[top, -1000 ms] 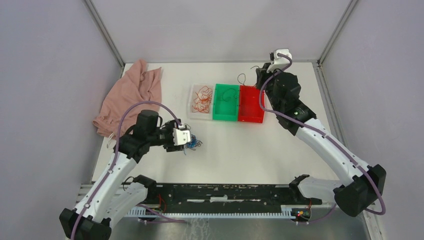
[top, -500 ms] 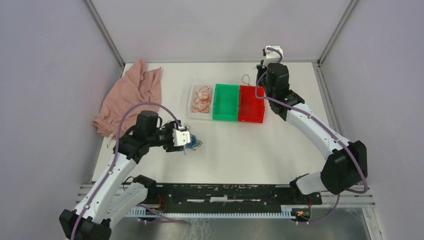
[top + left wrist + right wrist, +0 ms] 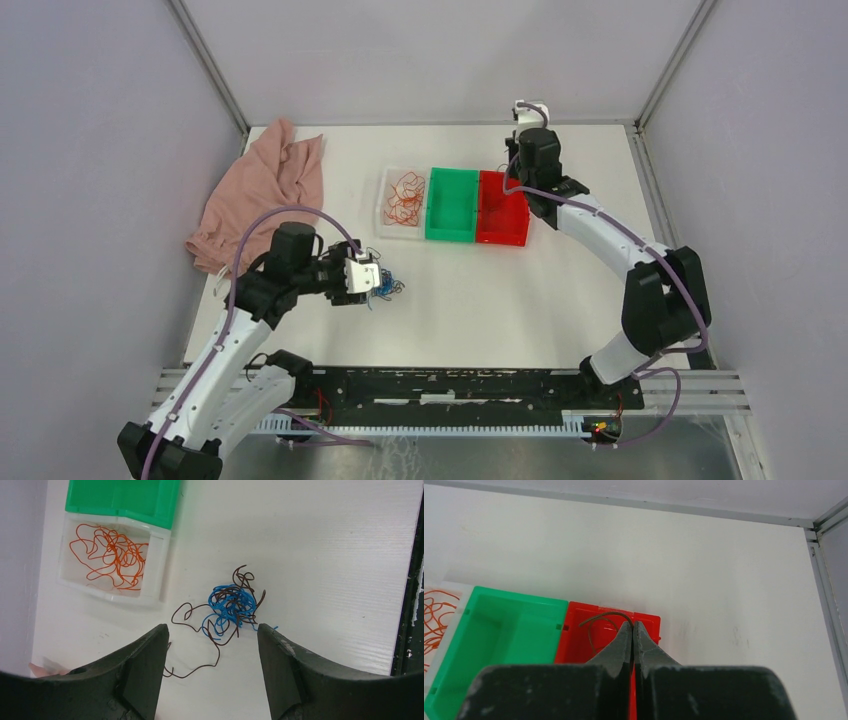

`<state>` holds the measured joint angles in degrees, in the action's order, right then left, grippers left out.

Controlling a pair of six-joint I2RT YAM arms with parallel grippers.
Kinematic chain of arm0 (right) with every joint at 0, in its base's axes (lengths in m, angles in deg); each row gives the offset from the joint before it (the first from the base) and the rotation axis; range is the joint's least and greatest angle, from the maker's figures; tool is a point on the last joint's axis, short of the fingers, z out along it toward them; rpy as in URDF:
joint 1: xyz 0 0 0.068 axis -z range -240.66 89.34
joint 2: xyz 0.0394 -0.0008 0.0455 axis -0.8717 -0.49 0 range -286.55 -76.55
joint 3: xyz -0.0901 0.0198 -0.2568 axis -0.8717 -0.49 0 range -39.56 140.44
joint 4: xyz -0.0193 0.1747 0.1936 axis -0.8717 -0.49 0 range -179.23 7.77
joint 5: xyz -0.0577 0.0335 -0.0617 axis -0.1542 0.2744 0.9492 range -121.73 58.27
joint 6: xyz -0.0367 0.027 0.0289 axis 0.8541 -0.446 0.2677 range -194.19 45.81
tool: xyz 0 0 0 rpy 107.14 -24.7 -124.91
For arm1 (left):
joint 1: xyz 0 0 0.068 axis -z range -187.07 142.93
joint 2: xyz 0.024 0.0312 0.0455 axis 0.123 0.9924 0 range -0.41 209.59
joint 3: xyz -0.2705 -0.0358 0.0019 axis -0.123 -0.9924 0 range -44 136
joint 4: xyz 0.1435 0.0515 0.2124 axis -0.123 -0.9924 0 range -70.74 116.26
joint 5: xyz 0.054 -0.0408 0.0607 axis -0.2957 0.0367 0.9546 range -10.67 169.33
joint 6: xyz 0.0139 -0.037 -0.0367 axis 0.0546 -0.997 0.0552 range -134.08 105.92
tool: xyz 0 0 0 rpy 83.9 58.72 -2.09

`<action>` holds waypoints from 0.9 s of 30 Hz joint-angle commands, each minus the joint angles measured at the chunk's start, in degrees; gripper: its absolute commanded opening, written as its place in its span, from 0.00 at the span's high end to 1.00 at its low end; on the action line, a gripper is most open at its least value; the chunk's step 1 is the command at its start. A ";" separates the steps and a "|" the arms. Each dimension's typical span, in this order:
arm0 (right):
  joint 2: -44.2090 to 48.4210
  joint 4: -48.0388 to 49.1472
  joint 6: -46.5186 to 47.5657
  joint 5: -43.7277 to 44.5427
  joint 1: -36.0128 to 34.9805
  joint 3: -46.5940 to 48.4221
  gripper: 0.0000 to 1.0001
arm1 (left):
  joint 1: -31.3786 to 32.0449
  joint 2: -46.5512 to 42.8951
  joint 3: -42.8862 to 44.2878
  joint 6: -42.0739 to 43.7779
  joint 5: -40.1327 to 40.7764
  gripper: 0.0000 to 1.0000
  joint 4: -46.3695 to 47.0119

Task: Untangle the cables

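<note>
A: Right end effector (image 3: 632, 625), state?
B: Pinched tight on one brown cable (image 3: 600, 616), tips right over the red bin (image 3: 574, 645). The cable's loop hangs over that bin. Can't tell if it touches the floor.
A: Step?
B: Looks like drop-off into the red bin. To do it well, go low inside the red bin, open fully, then lift straight up. Otherwise the curl could snag a finger and ride out over the rim.
A: Left one?
B: Left end effector (image 3: 211, 630) spread wide, holding nothing. It hovers over the blue-and-brown tangle (image 3: 231, 602) on the bench (image 3: 325, 555), well apart from the red bin.
A: Rest?
B: Orange cables (image 3: 107, 555) sit in the clear bin (image 3: 161, 575), beyond the green bin (image 3: 125, 500) that adjoins the red bin. For the tangle I'd grab a loose brown end, not the blue knot.
</note>
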<state>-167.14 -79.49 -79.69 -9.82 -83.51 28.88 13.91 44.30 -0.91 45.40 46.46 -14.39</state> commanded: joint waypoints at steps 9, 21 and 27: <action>-6.68 -6.76 -3.93 -0.96 0.08 4.42 0.83 | -0.12 3.60 4.18 -5.10 4.50 0.28 3.10; -3.48 -8.66 -7.99 -11.68 -0.91 7.76 0.50 | -1.61 5.40 4.72 -8.45 5.83 0.30 6.67; -1.22 -2.49 -9.24 -22.28 -12.02 4.12 0.47 | -11.71 11.16 5.14 -6.41 2.32 0.35 7.35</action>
<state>-171.58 -88.43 -86.83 -22.54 -87.49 33.78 7.00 52.76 1.93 39.94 50.22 -9.84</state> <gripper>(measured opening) 0.525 0.666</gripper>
